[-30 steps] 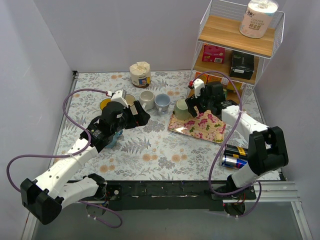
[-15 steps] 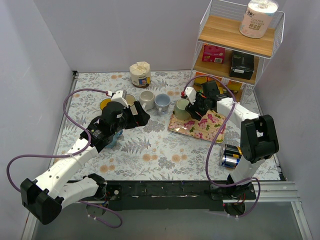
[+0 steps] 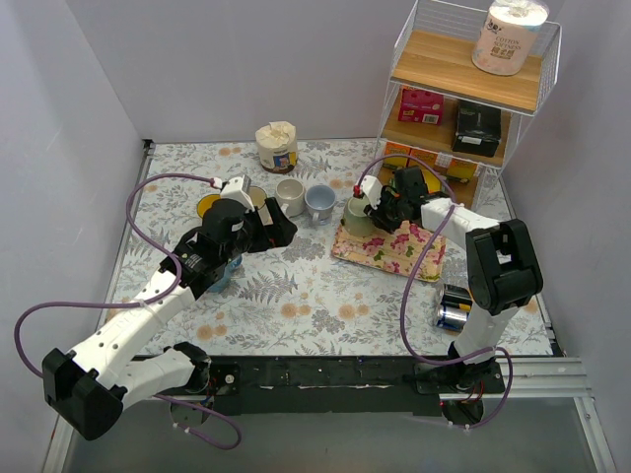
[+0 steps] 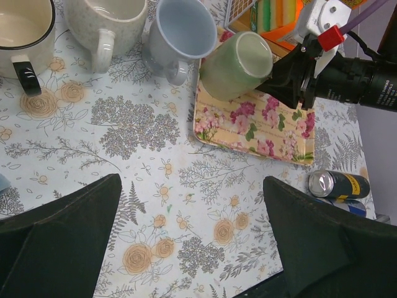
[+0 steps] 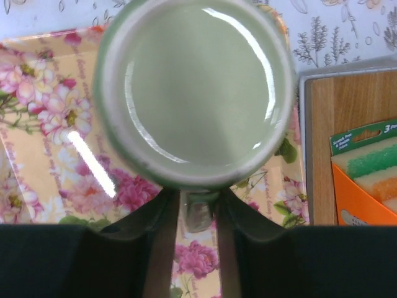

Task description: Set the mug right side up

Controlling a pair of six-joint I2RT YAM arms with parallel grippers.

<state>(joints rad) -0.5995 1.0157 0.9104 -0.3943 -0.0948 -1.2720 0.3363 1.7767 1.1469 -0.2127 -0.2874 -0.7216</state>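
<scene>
Green mug (image 5: pixel 192 93) stands upside down on the floral tray's (image 4: pixel 279 133) left end, its handle pinched by the right gripper (image 5: pixel 197 208); the left gripper (image 4: pixel 192 186), spread wide, is poised left of the tray.

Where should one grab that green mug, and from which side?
By the green mug's handle, from the shelf side: it juts that way and is slim enough to pinch, while the round body looks too wide. The right gripper holds it there.

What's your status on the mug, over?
Right gripper shut on handle of green mug. Mug upside down on tray, not yet upright. Left gripper open, held back. Blue mug close by.
</scene>
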